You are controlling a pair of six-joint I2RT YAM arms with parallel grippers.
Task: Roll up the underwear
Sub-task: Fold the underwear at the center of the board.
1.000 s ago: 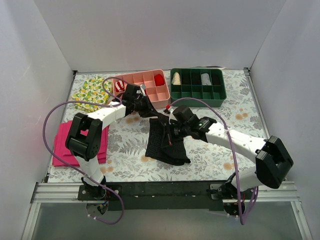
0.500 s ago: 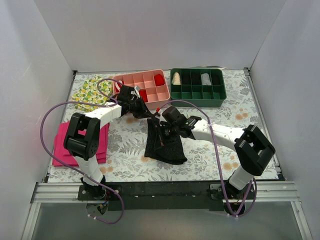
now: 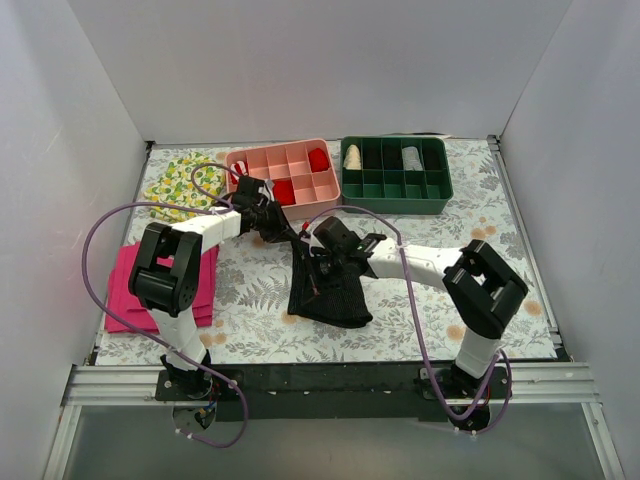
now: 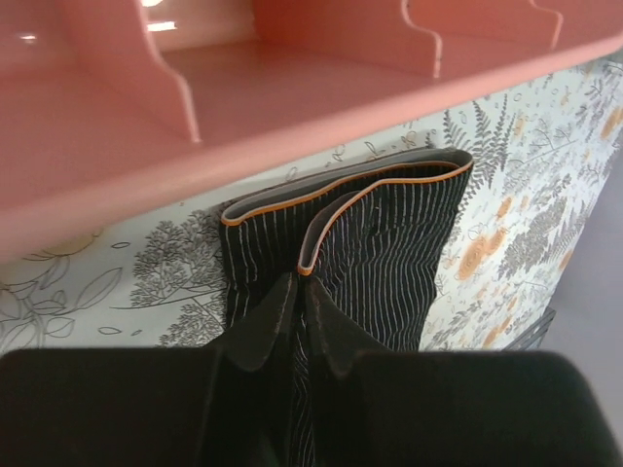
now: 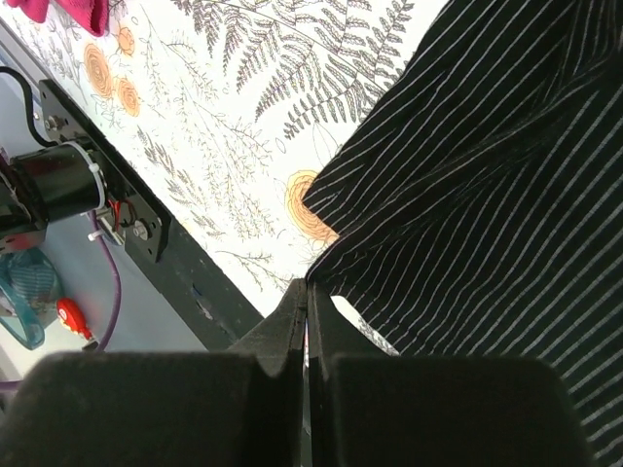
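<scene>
Left gripper [image 4: 300,285] is clamped on the waistband of the striped black underwear [image 3: 335,295], just on the near side of the pink tray [image 3: 282,148]; the right gripper [image 5: 305,285] is pinched shut on its side edge. The underwear has been dragged leftward across the tabletop [image 3: 250,290] since a second ago; rolling is judged not yet begun.

I see the underwear [image 4: 389,243] as matt black cloth with fine pale stripes and an orange-edged hem. The tray [image 4: 292,107] is glossy, smooth pink plastic, the desk [image 5: 243,88] a smooth matt printed cover, my fingers [image 4: 263,326] matt black plastic.
</scene>
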